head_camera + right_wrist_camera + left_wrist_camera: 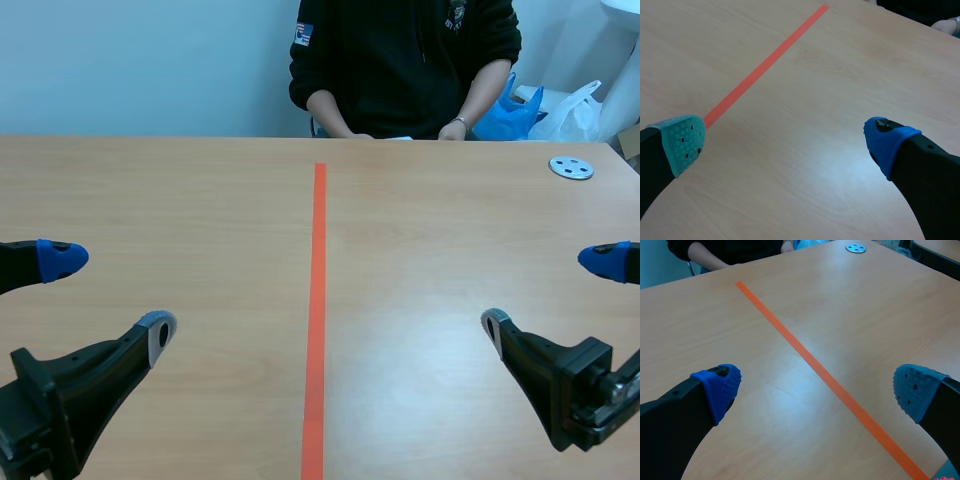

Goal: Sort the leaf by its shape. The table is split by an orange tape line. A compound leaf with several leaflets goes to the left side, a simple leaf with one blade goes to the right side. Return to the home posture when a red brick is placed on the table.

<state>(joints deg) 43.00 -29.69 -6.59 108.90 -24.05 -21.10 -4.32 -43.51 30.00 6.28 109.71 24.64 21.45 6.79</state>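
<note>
We're seeing the L gripper point(110, 297) hanging low over the wooden table point(200, 200), left of the orange tape line point(318, 300). Its fingers are spreading wide w/ nothing btwn them. In its wrist view the blue dotted pads point(720, 387) are sitting well apart, w/ the tape running diagonally under the gap. The R gripper point(549, 295) is hanging low on the other side of the line, also gaping wide and holding nothing; one pad is showing teal, the other blue. Where the leaf is, we can't tell from these views. A person point(400, 60) in a black top is sitting at the far edge, hands resting by the table rim. A small round metal disc point(571, 168) w/ holes is lying on the far right part of the table, well apart from both grippers. Blue and white plastic bags point(520, 110) are sitting behind the far right corner.
</note>
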